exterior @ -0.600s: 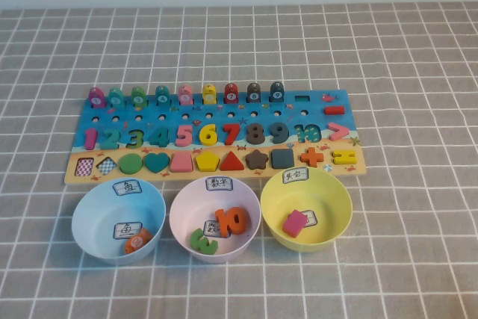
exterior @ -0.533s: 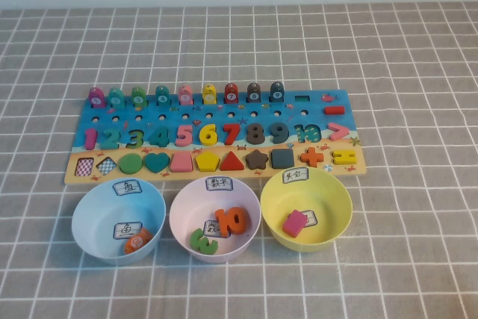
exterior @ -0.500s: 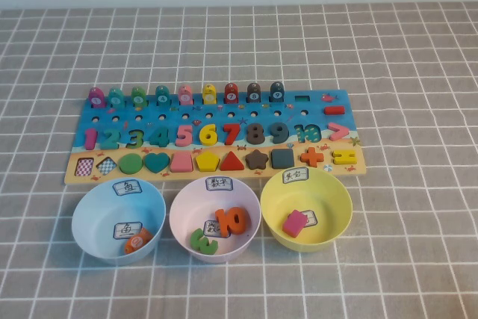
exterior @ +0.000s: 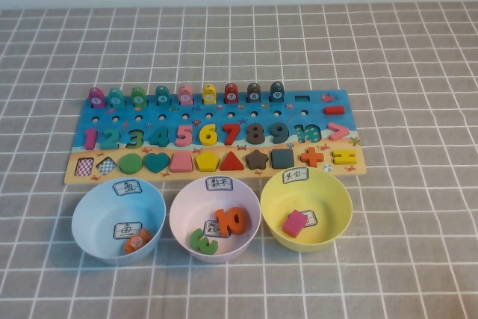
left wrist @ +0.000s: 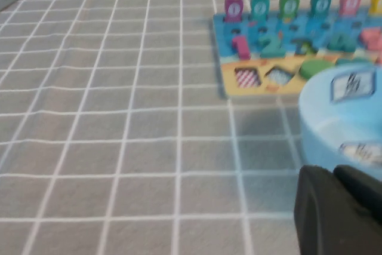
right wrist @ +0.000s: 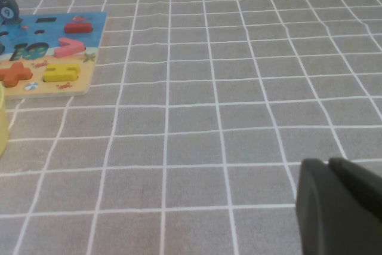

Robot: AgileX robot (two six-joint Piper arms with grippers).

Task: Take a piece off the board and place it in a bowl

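Piece (exterior: 96, 98) on board (exterior: 328, 119) far-left end, well apart from left hand (left wrist: 337, 210) & right hand (right wrist: 334, 204); both grippers shut, empty.

Even, soft light in all three views; the wrist views are the blurrier ones.

The high view is bright and sharp, with only faint shadows under the board (exterior: 216, 134) and inside the light blue bowl (exterior: 118, 220); no glare shows. In the left wrist view the left gripper (left wrist: 340, 213) is a dark, out-of-focus mass and the bowl beside it is soft. The right gripper (right wrist: 337, 207) is equally blurred against the grey checked cloth (right wrist: 197, 111).
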